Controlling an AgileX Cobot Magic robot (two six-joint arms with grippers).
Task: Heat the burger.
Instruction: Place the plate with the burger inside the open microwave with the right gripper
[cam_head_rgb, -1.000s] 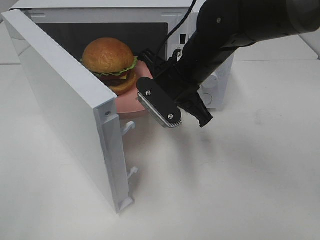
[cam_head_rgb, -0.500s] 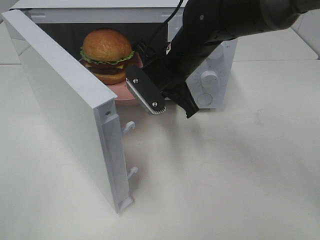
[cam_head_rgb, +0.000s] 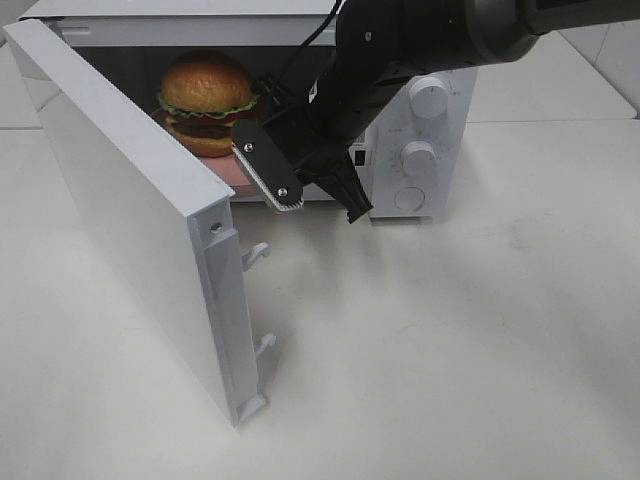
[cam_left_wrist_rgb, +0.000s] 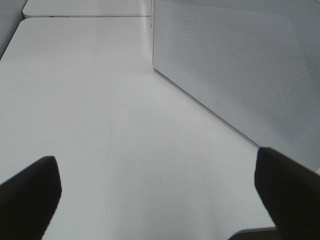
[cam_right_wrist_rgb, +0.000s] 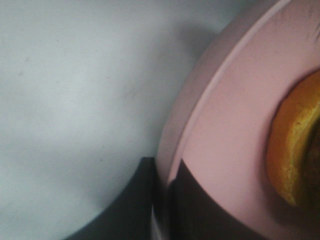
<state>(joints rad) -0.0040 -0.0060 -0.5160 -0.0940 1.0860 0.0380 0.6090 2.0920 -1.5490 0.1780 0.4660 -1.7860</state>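
Right gripper (cam_right_wrist_rgb: 163, 182) pinches the pink plate (cam_right_wrist_rgb: 225, 125) bearing the burger (cam_head_rgb: 208, 100); left gripper (cam_left_wrist_rgb: 160, 194) gapes wide.

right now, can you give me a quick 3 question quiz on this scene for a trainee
1. True or false: the microwave door is shut.
2. The right gripper is shut on: A a control knob, B the rim of the pink plate under the burger, C the door's latch.
3. Fill in: the left gripper has its jaws ___ and holds nothing.

Key: 1 false; 2 B; 3 open.
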